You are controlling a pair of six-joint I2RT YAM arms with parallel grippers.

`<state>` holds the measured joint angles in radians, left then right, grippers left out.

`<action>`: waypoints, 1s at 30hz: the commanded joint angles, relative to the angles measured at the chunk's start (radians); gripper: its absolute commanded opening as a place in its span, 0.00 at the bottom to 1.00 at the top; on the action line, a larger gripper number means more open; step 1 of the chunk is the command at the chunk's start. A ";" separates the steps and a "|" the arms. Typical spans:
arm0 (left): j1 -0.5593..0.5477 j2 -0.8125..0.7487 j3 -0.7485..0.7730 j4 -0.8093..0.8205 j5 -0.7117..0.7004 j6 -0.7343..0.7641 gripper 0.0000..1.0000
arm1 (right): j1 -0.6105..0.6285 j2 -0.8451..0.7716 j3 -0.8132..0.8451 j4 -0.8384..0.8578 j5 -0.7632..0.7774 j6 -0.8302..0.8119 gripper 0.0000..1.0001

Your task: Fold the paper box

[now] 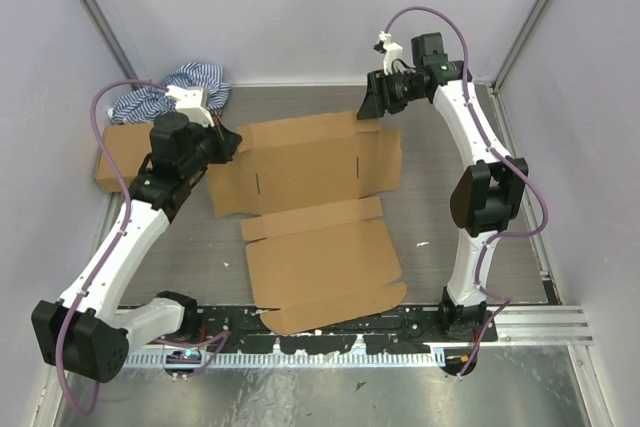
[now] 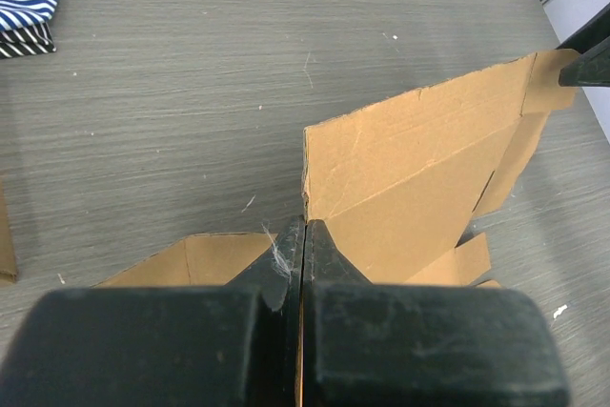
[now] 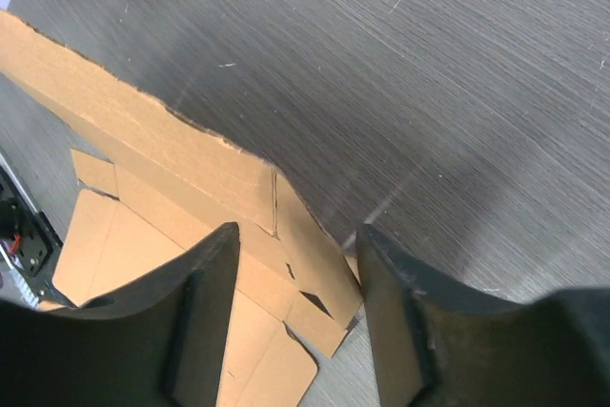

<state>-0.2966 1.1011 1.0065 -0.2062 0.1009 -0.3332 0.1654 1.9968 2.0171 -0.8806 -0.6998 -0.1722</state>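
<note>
Top external view: the paper box lies opened out in the middle of the table, its far panel tilted up. The left gripper is clenched on that panel's left corner; the right gripper gapes astride the right corner, gripping nothing. The card looks light and stiff but weak at its creases, so pinch at the corners. There is free room beyond; a striped cloth and another box crowd the left

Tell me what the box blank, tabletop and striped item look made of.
The paper box: plain brown cardboard, matte, with rough die-cut edges and score lines.
The tabletop: probably grey wood-grain laminate, going by its fine streaks and slight sheen.
The striped cloth: soft blue-white fabric, in crumpled folds.
</note>
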 commanded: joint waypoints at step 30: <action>-0.006 -0.002 0.239 -0.130 0.000 0.130 0.49 | 0.223 -0.599 -0.714 0.944 0.420 -0.015 0.01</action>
<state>-0.2996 1.1019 1.1770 -0.3042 0.0708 -0.2607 0.3759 1.5929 1.4559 -0.4179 -0.2623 -0.1204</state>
